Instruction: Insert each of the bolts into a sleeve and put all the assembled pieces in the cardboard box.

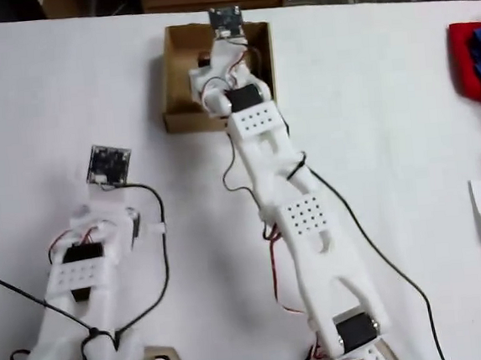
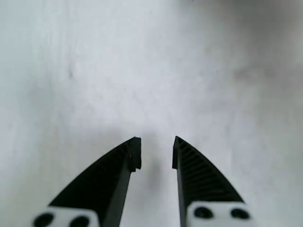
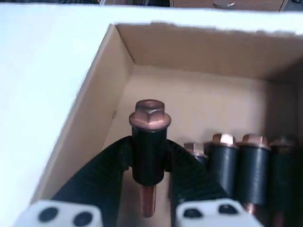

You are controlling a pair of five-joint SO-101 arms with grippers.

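Right gripper clamps the black sleeve with the bolt through it, upright over the cardboard box floor near a side wall. Finished pieces stand alongside. Probably rigid, dense, smooth-sided; the mid-sleeve hold suits it. Left gripper parted, empty, above the desk.

Looks like a hobby robotics lab: white worktop, 3D-printed arms, exposed wires everywhere.
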